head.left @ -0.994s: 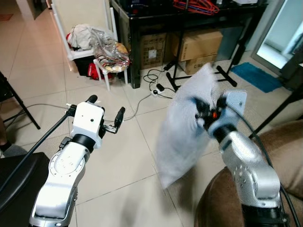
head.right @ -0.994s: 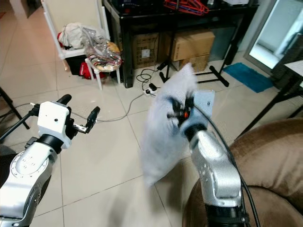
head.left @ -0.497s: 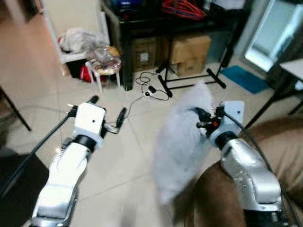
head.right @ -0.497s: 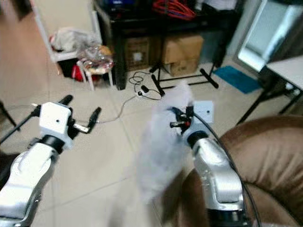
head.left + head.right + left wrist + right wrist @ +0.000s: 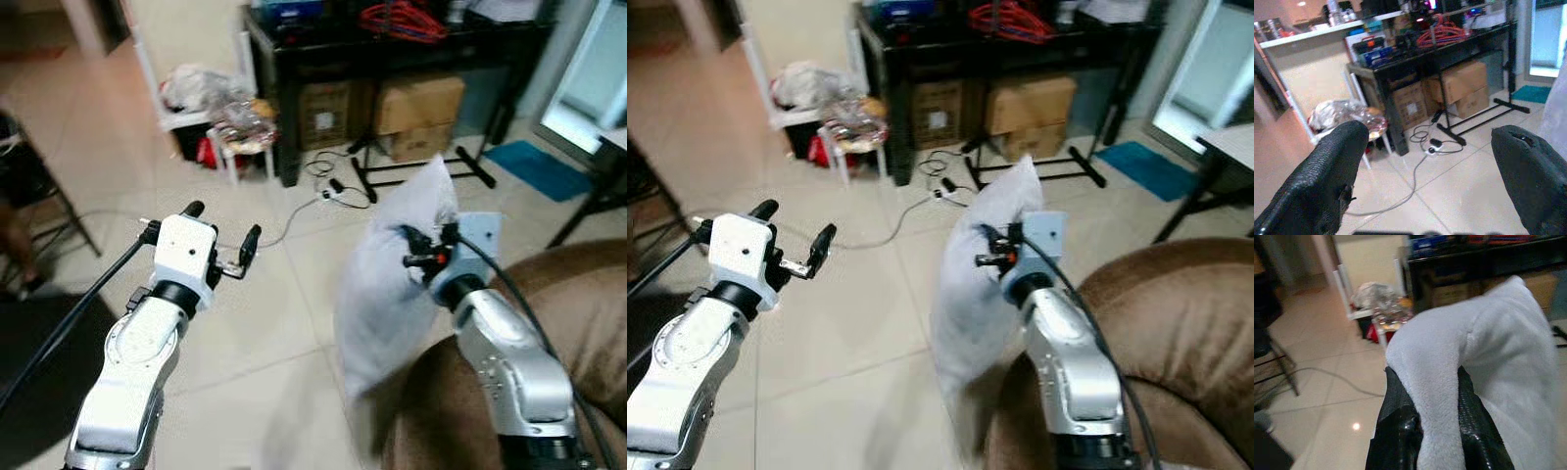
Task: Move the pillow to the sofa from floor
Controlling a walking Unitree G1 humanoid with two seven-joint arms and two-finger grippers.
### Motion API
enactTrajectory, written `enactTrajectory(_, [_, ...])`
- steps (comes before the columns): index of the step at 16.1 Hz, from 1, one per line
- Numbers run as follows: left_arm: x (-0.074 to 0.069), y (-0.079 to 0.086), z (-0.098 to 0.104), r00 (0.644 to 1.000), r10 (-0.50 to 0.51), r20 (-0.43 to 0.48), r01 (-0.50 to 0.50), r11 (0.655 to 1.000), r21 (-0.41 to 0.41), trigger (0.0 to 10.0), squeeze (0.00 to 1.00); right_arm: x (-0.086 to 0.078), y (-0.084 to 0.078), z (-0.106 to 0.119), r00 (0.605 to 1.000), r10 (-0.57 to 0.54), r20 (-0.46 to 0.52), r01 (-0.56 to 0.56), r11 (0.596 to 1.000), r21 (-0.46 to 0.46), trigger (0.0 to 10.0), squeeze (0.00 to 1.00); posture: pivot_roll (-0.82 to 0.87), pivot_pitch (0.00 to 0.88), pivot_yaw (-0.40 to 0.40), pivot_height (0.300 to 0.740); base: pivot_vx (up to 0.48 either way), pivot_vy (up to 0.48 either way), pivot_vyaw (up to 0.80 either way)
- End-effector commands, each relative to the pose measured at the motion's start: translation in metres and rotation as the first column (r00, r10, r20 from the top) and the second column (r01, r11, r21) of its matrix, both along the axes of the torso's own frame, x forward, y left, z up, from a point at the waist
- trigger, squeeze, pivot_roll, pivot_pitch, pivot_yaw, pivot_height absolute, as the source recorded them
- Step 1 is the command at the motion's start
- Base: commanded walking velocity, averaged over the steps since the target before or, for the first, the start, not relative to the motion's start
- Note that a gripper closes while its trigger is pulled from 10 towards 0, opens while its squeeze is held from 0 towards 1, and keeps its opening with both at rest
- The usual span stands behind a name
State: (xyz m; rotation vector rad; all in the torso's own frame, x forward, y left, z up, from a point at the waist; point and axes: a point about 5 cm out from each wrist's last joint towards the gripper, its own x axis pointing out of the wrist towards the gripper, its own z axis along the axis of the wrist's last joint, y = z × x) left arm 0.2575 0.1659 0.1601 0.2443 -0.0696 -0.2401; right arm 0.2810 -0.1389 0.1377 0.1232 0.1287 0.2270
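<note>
The right gripper (image 5: 423,257) sits right of centre in the left eye view, clenched on the pillow (image 5: 392,284). In the right wrist view its two black fingers (image 5: 1396,426) pinch a fold of the pale, fleecy pillow (image 5: 1484,357) between them. The pillow hangs clear of the tiled floor (image 5: 245,333), tilted, its upper corner toward the middle of the frame and its lower end dropping to the lower centre, just beside the near edge of the brown sofa (image 5: 588,294). The sofa occupies the lower right corner; whether the pillow touches it cannot be told.

The left gripper (image 5: 220,235) is raised in the left half of the frame, released, fingers spread wide and holding nothing. The left wrist view shows its fingers (image 5: 1322,181) well apart.

Beyond the grippers, a white cable (image 5: 294,220) runs across the floor at centre. A black table (image 5: 392,44) stands along the upper centre, with red hangers (image 5: 407,18) on top and cardboard boxes (image 5: 421,108) beneath. A white stool (image 5: 240,147) carrying bags stands at upper left of centre. A blue mat (image 5: 539,162) lies at the right edge.
</note>
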Motion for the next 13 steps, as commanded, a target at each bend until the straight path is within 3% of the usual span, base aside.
enactTrajectory(1, [0.0008,0.0034,-0.0002,1.0,0.011,-0.008,-0.011,1.0,0.002,10.0,0.0,0.0032,0.0042,0.0185,0.996,0.016,0.091,-0.017,1.0,0.011,10.0,0.0,0.0,0.0,0.0,0.74,0.0,0.48,0.0])
enactTrajectory(9, [0.0021,0.0042,0.0001,1.0,0.01,-0.01,-0.01,1.0,0.005,10.0,0.0,0.0041,0.006,0.0185,0.995,0.019,0.094,-0.02,1.0,0.013,10.0,0.0,0.0,0.0,0.006,0.74,0.0,0.464,0.0])
enactTrajectory(11, [0.0018,0.0042,0.0003,1.0,0.01,-0.002,-0.01,1.0,0.009,10.0,0.0,0.0031,0.006,0.0161,0.997,0.02,0.081,-0.021,1.0,0.015,10.0,0.0,0.0,0.0,0.006,0.74,0.0,0.0,0.0])
enactTrajectory(13, [0.0017,0.0048,-0.0018,1.0,0.016,-0.01,-0.016,1.0,0.01,10.0,0.0,0.0027,0.0053,0.0143,0.998,0.009,0.066,-0.011,1.0,0.024,10.0,0.0,-0.01,0.0,0.009,0.74,0.0,0.0,-0.8])
